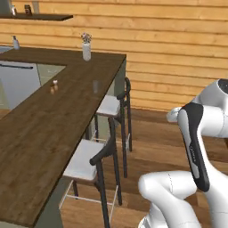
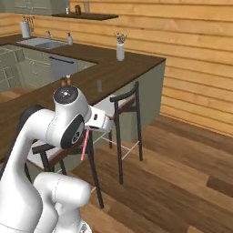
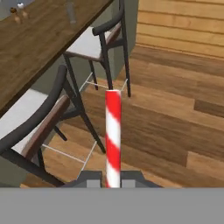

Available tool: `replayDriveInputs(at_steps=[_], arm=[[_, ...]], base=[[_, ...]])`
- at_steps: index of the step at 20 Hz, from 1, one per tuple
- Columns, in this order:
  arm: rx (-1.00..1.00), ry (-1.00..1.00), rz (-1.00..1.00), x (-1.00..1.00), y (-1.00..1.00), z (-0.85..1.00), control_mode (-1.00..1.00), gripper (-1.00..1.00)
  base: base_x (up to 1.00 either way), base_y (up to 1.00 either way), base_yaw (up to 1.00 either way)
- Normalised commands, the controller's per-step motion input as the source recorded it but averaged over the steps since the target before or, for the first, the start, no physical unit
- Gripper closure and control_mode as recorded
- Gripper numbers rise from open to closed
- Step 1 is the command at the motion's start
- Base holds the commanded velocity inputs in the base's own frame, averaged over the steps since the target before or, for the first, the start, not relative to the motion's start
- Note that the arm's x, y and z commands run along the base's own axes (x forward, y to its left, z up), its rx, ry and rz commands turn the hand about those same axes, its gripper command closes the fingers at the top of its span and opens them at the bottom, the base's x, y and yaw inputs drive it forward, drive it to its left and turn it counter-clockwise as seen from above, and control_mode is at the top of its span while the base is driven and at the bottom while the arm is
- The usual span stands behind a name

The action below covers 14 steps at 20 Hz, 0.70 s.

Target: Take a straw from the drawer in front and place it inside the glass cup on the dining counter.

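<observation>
My gripper (image 3: 113, 178) is shut on the straw (image 3: 113, 131), a thin red-and-white striped stick that juts forward from between the two fingertips. In the right base view the straw (image 2: 84, 145) hangs below the white hand, beside the near stool and apart from the counter. The glass cup (image 1: 95, 86) stands upright near the far right edge of the dark wood dining counter (image 1: 40, 133). It also shows as the glass cup (image 2: 99, 85) and as the glass cup (image 3: 71, 11) far ahead of the straw tip. The drawer is out of view.
Two small shakers (image 1: 53, 86) stand on the counter left of the cup, and a white vase (image 1: 86, 49) sits at the far corner. Two dark-framed stools (image 1: 95, 160) (image 1: 113, 104) line the counter's right side. Open wood floor (image 2: 173, 173) lies to the right.
</observation>
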Motion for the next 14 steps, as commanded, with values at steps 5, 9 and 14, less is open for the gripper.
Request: replayDriveInputs(at_steps=[5, 9, 14], arm=[[0.00, 0.00, 0.00, 0.00, 0.00, 0.00, 1.00, 1.00], [0.00, 0.00, 0.00, 0.00, 0.00, 0.00, 1.00, 1.00], [0.00, 0.00, 0.00, 0.00, 0.00, 0.00, 1.00, 1.00]], base=[[0.57, -0.69, 0.47], [0.52, -0.72, 0.47], [0.46, -0.74, 0.47]])
